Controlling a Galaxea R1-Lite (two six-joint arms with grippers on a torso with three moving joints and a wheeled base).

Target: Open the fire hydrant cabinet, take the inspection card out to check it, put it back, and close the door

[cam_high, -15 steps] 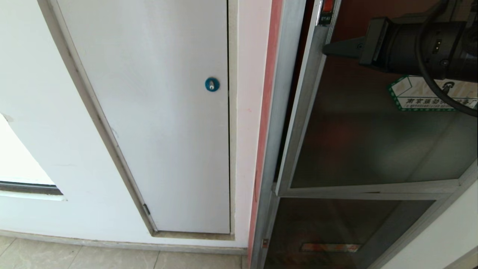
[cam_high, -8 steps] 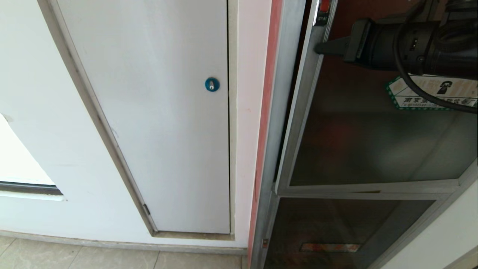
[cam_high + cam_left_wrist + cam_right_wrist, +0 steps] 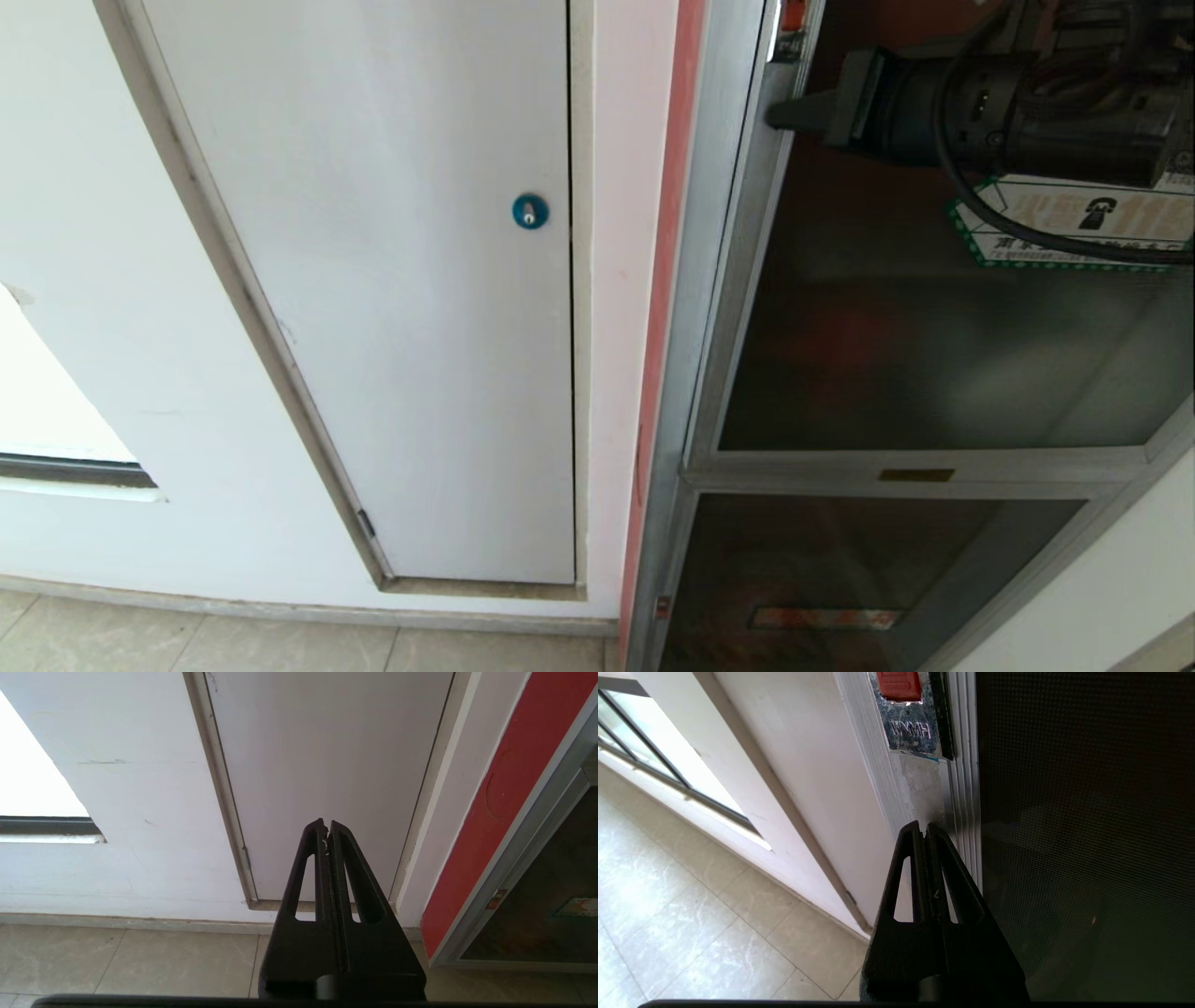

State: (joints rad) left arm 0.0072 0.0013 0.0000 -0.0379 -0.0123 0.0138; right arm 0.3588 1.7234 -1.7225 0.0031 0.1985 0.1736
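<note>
The right gripper (image 3: pixel 780 114) is black, with two long pointed fingers (image 3: pixel 920 868). Each finger has a long hole cut through it. Behind the fingers sits a flat black block, then a round black wrist. A thick black cable (image 3: pixel 1004 229) loops around that wrist. The left gripper (image 3: pixel 327 828) looks the same.

The door (image 3: pixel 934 355) is dark tinted glass, glossy with soft reflections, set in a brushed silver metal frame (fine ridges show along its edge in the right wrist view). The right tool (image 3: pixel 780 114) is matt black plastic. Left of the cabinet, a white panel (image 3: pixel 401 308) looks smooth and painted; the floor (image 3: pixel 280 649) is polished pale tile.
</note>
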